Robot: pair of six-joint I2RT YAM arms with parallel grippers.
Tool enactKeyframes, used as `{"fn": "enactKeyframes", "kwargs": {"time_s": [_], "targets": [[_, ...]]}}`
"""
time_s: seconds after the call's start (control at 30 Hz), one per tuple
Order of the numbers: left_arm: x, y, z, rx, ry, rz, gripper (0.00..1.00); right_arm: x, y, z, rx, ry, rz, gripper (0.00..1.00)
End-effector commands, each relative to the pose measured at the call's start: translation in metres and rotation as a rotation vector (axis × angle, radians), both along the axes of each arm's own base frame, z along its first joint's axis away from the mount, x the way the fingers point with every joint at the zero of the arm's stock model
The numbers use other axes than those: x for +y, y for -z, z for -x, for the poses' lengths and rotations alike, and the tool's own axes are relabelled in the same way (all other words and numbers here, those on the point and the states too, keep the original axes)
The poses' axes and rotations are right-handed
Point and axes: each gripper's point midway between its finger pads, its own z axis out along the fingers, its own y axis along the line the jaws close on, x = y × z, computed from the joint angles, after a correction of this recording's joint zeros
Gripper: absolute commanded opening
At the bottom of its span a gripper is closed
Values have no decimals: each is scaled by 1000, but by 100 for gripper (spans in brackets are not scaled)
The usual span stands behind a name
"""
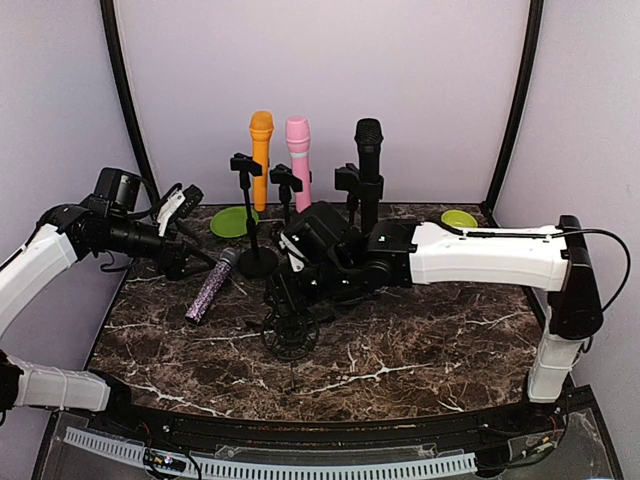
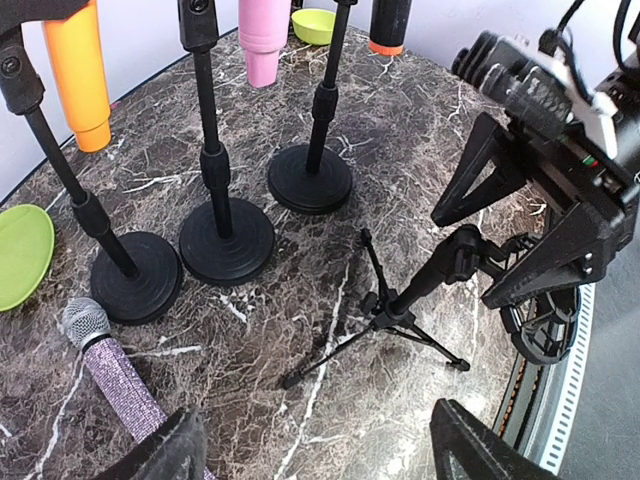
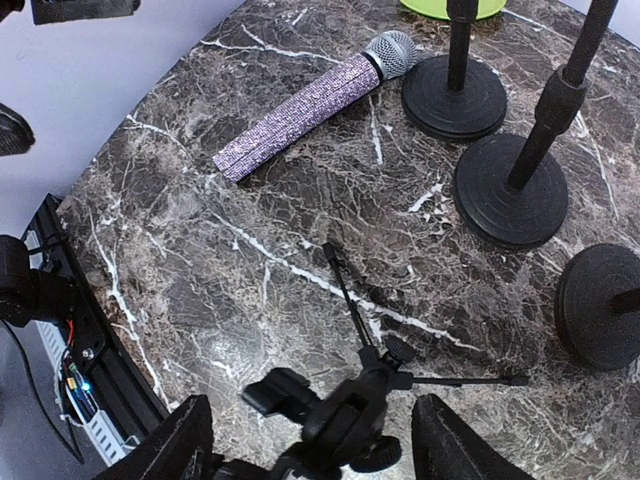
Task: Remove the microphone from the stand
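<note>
Purple glitter microphone lies flat on the bench, axis one-to-seven o'clock, at five o'clock of the nearer left tool, spread wide, empty; right tool gapes astride the tripod stand.

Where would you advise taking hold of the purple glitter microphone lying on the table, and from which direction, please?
I'd grip the purple microphone at mid-handle, coming straight down from above with the left fingers across its length. It lies flat on the table, its grille head close to a round stand base, so the handle's middle has free room on both sides.
</note>
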Motion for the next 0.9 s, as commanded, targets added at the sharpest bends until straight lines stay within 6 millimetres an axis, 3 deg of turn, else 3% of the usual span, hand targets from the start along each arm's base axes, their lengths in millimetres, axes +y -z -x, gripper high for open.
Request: {"fn": "enactKeyframes", "kwargs": {"time_s": [0.0, 0.2, 0.37, 0.47, 0.7, 0.87], "targets": [[4, 0, 6, -14, -7, -1, 80, 1, -3, 13, -12, -45, 86, 66], [4, -5, 6, -20, -18, 14, 80, -5, -4, 10, -31, -18, 137, 48], [2, -10, 5, -25, -18, 33, 80, -17, 0, 11, -26, -12, 180, 53], [1, -13, 5, -23, -19, 43, 80, -17, 2, 12, -23, -20, 190, 51], [7, -3, 2, -23, -38, 2, 80, -19, -14, 6, -64, 1, 166, 10], [10, 4, 0, -20, -48, -25, 80, -33, -23, 7, -74, 20, 172, 7]]}}
